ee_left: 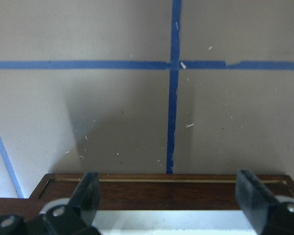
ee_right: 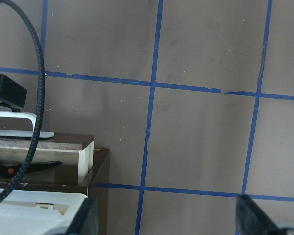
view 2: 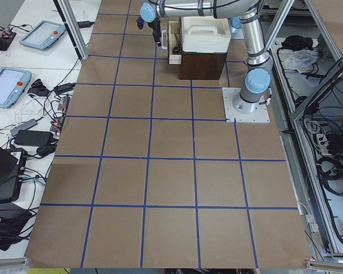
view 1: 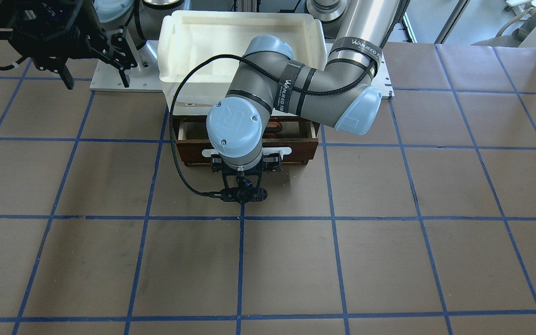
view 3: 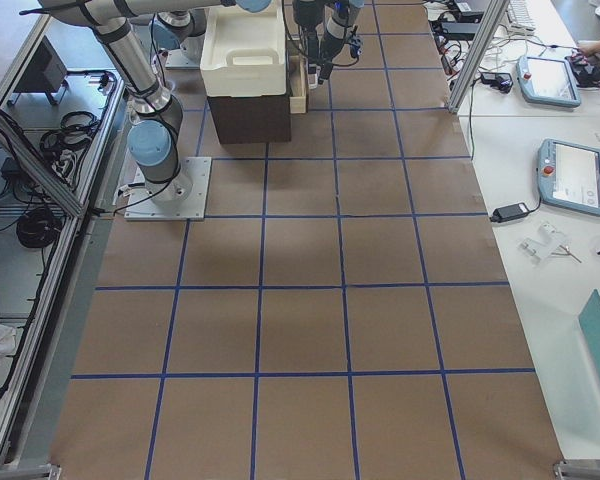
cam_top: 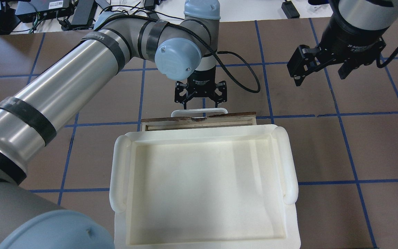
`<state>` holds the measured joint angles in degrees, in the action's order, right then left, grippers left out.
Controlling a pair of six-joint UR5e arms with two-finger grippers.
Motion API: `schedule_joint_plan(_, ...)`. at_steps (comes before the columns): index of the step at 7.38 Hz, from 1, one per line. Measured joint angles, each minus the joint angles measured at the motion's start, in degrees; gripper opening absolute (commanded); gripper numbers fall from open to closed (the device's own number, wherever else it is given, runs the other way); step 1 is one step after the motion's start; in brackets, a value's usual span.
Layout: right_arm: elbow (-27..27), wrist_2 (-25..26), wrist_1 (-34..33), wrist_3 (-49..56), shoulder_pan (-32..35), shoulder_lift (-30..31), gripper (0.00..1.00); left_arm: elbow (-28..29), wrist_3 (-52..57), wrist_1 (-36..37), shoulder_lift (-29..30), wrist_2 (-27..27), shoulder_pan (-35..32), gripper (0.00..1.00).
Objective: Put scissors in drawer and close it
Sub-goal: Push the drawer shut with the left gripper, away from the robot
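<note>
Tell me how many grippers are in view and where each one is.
2. The left gripper sits open at the drawer's white handle; the right gripper hangs open above the table, apart from the drawer.

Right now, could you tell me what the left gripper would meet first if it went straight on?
Probably the white bar handle of the drawer, which runs across in front of the left gripper's open fingers, though depth is unclear.

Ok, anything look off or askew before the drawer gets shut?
Nothing stands out. The scissors lie inside the drawer, which is partly open and sits square. The left gripper is open at the white handle, and the tray on top looks level.
</note>
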<state>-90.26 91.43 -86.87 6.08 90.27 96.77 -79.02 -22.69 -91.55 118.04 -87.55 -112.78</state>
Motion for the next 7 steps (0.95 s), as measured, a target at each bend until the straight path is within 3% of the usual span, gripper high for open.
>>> schedule_joint_plan(4, 0.0, 0.1, 0.1, 0.8, -0.2, 0.0, 1.00, -3.5, 0.1, -3.7, -2.6, 0.1, -1.6, 1.00)
schedule_joint_plan(7, 0.0, 0.5, 0.1, 0.9, -0.2, 0.0, 1.00, -3.2, 1.1, -0.2, -3.2, -0.5, -0.3, 1.00)
